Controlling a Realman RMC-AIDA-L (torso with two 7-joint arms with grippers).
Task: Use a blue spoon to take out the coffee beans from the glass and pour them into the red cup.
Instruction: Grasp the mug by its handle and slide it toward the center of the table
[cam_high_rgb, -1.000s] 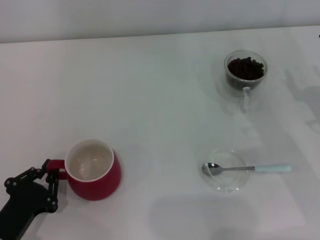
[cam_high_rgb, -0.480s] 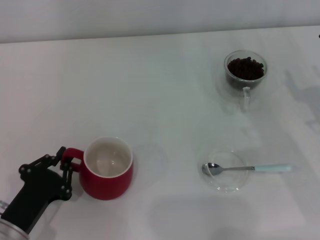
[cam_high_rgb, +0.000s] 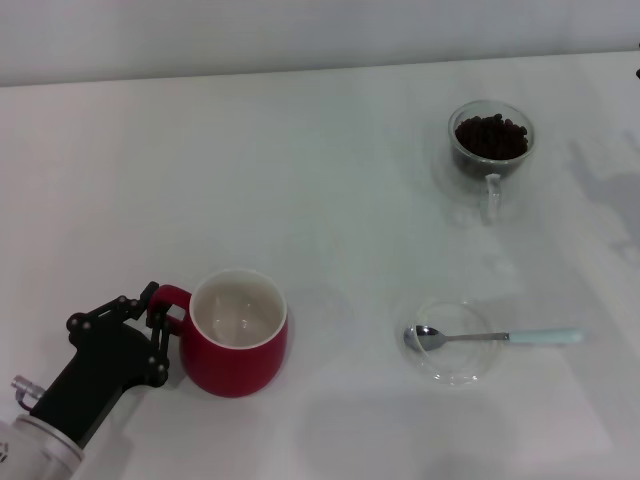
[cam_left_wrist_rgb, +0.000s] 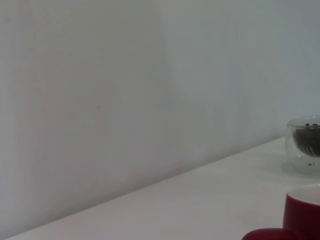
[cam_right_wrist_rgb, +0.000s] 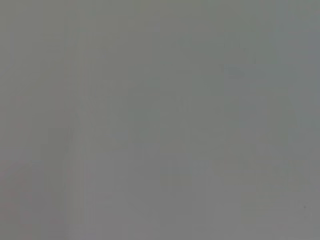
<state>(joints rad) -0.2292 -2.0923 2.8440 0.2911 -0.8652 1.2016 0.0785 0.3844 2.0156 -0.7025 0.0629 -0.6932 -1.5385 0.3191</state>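
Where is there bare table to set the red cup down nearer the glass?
Bare table lies between the red cup, the glass and the saucer. The spoon fills the saucer; the left gripper crowds the cup's handle.

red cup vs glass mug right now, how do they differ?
The red cup is opaque with a white inside; the glass is clear. The red cup is empty, while the glass holds the coffee beans. The red cup is the bigger one. The left gripper is shut on the red cup's handle; the glass stands untouched, farther back on the table's right side. Both stand upright, and each has a side handle.
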